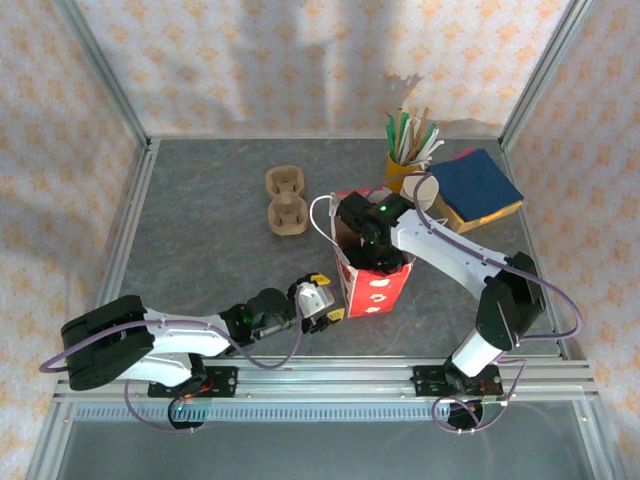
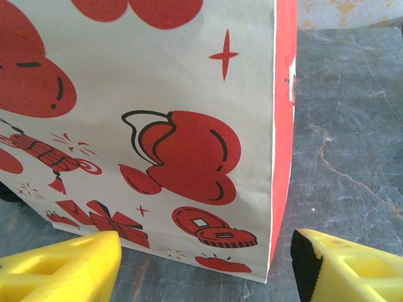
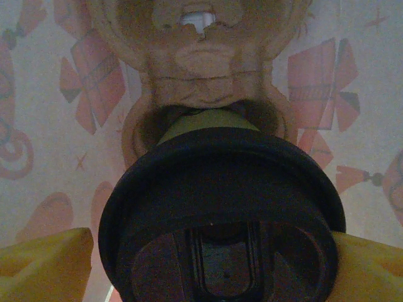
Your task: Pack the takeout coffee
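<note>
Right wrist view: right gripper [image 3: 214,255] astride the takeout coffee [image 3: 220,189] in the bag [image 3: 38,126], grip unclear, so rise straight up; left gripper [image 2: 206,251] gapes empty.

Bag [image 2: 157,126] close ahead of L fingers [image 2: 69,270]

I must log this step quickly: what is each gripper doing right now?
Left gripper: open, holding nothing, facing the paper bag.
Right gripper: fingers on either side of the coffee cup; whether it grips cannot be told.
</note>
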`<action>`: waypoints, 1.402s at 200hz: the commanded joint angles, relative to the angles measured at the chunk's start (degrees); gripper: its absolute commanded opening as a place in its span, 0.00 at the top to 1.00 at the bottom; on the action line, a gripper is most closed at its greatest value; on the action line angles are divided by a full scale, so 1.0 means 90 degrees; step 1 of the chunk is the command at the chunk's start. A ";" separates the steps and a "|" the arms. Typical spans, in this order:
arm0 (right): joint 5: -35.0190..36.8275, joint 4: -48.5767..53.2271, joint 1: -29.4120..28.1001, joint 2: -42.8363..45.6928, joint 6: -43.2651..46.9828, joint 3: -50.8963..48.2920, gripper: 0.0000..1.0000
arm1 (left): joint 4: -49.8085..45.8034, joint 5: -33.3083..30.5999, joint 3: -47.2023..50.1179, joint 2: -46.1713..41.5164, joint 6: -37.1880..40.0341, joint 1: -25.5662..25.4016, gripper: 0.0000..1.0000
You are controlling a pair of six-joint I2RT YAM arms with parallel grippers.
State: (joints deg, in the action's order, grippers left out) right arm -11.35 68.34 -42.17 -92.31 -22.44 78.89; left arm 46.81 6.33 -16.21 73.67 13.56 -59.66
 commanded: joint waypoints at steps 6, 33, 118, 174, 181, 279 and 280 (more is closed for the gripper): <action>0.0241 0.0058 0.0018 0.0118 -0.0038 0.0220 0.10 | -0.0041 -0.0202 0.0101 -0.0184 -0.0026 -0.0059 0.23; 0.0221 0.0053 0.0017 0.0165 -0.0018 0.0208 0.10 | -0.0044 -0.0225 0.0087 -0.0187 -0.0027 -0.0056 0.23; 0.0187 0.0054 0.0018 0.0179 0.0042 0.0275 0.09 | -0.0019 -0.0190 0.0024 -0.0095 -0.0023 -0.0053 0.23; 0.0224 0.0073 0.0018 0.0139 0.0036 0.0269 0.09 | -0.0025 -0.0234 0.0004 -0.0099 0.0014 -0.0059 0.22; 0.0218 0.0076 0.0018 0.0134 0.0042 0.0282 0.09 | -0.0027 -0.0234 0.0013 -0.0099 0.0017 -0.0055 0.22; 0.0257 0.0161 0.0018 0.0051 0.0139 0.0394 0.09 | -0.0044 -0.0205 -0.0074 0.0017 0.0036 -0.0057 0.22; 0.0256 0.0161 0.0018 0.0047 0.0139 0.0394 0.09 | -0.0040 -0.0205 -0.0074 0.0018 0.0036 -0.0059 0.22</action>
State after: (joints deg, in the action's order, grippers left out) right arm -11.29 68.31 -42.17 -92.29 -22.15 80.55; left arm 46.39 5.26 -15.92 73.23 13.58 -59.66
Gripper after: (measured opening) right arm 0.906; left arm 0.775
